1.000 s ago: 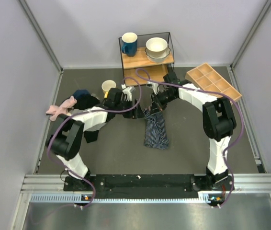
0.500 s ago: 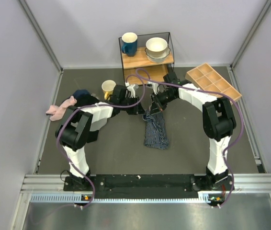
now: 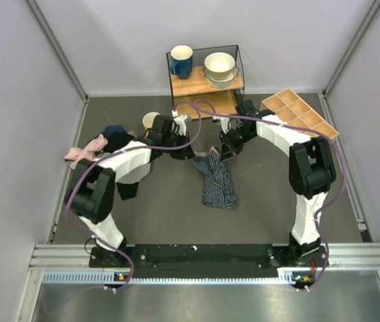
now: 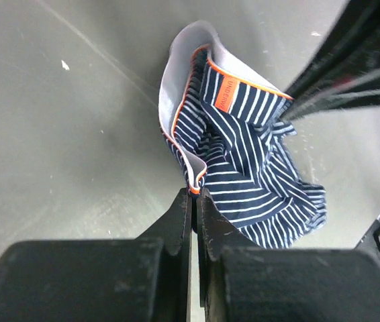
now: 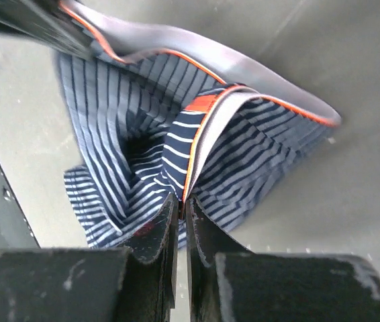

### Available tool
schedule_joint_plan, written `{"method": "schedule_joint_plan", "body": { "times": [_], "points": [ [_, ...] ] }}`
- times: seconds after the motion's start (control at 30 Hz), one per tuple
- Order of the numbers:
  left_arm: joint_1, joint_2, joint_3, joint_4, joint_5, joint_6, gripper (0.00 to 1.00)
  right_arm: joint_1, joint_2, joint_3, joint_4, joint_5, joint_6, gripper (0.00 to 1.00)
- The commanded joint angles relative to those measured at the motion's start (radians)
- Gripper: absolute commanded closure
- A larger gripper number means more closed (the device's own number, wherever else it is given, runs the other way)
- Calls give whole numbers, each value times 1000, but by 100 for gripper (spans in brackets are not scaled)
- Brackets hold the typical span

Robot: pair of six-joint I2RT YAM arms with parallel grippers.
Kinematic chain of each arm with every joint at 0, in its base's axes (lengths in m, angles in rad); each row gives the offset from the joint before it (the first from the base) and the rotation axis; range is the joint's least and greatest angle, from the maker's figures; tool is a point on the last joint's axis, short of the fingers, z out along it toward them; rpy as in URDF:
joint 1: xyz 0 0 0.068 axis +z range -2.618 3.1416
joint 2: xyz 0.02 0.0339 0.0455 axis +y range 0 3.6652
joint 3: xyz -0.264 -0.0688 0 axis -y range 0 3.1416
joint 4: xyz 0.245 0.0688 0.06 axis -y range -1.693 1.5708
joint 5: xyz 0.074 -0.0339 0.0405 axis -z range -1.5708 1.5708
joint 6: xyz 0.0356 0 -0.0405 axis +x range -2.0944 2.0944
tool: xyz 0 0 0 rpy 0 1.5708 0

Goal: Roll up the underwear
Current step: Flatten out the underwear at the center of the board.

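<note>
You hold the underwear (image 3: 218, 182) by its waistband (image 4: 168, 87), left gripper (image 4: 193, 194) and right gripper (image 5: 180, 201) each clamped on it, legs trailing mid-table (image 3: 156, 221); your next move is likely to spread it flat for rolling.

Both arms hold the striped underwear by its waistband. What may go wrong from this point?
1. The left fingers and right fingers each pinch only a thin edge of the waistband, so the fabric may slip out.
2. The underwear is crumpled and twisted below the grips, so a roll started like this may come out uneven.
</note>
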Motion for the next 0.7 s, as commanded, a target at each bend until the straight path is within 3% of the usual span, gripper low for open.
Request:
{"method": "schedule_joint_plan", "body": {
  "times": [0.0, 0.27, 0.43, 0.67],
  "points": [
    [5, -207, 5, -129, 8, 113, 100, -9, -203, 23, -104, 99, -136, 98],
    [6, -547, -49, -298, 123, 133, 100, 8, -570, -61, -220, 235, -263, 98],
    [6, -774, -53, -407, 149, 155, 100, 141, -853, -101, -332, 266, -391, 97],
    [6, -1020, -30, -491, 195, 133, 100, 151, -1056, -111, -486, 182, -432, 97]
  ]
}}
